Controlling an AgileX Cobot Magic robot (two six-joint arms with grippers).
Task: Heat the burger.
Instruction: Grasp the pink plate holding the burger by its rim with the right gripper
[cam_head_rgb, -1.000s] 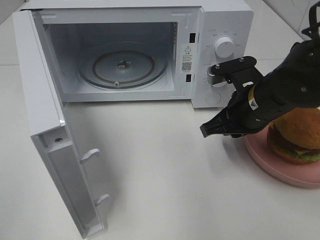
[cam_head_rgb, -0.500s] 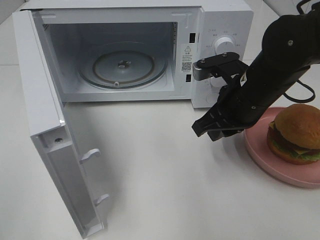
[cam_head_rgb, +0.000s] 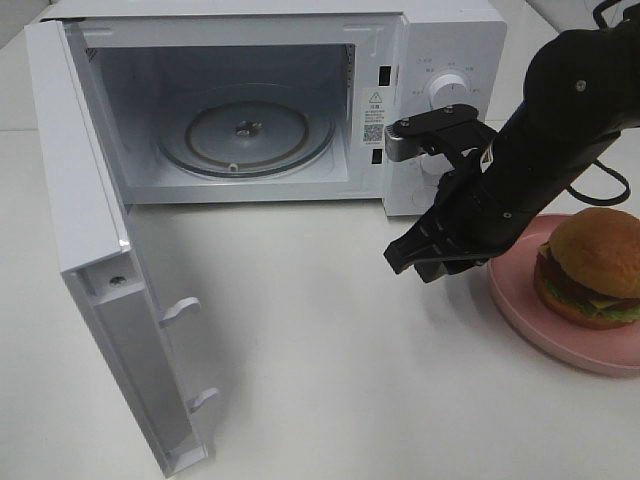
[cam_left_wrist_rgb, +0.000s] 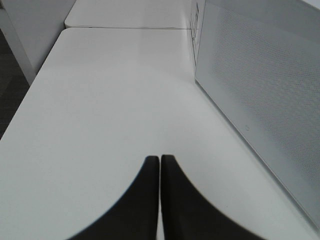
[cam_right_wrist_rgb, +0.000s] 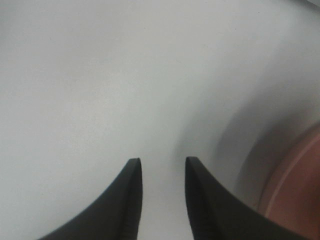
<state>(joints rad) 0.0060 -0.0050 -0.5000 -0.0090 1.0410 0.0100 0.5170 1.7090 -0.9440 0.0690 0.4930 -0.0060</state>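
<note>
right fingers apart, with a clear gap between the tips and nothing gripped. In the high view they hang low over the tabletop, tips angled down and to the left, just beside the near-left rim of the pink plate; can't tell if they touch it. Right arm crosses in front of the microwave control panel, and the upper knob and part of the lower knob show. left fingers pressed together, holding nothing, over the tabletop next to a white perforated panel; out of frame in the high view. burger sits upright on the pink plate at the right edge of the high view, in front of and right of the microwave, apart from the right fingers. Microwave door is swung wide open to the left, with the glass turntable visible in the cavity.
</note>
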